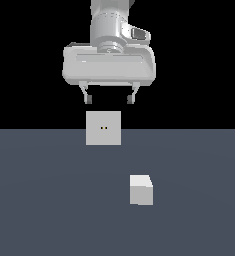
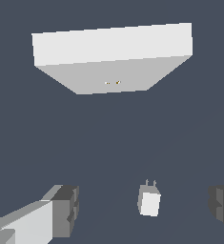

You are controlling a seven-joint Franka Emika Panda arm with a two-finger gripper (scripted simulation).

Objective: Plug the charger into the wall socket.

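Observation:
The charger [image 1: 140,189] is a small light-grey cube resting on the dark floor, nearer the camera and toward the exterior view's right of the socket. In the wrist view the charger [image 2: 149,200] shows two short prongs pointing toward the socket. The wall socket [image 1: 103,128] is an upright light-grey square plate with two tiny dark holes at its centre; the wrist view shows the wall socket [image 2: 114,69] as a thick slab. My gripper [image 1: 109,98] hangs open high above the socket, holding nothing. Both of its fingers [image 2: 66,209] show in the wrist view beside the charger.
A flat dark blue-grey floor [image 1: 49,210] carries the charger. Behind it the background is black.

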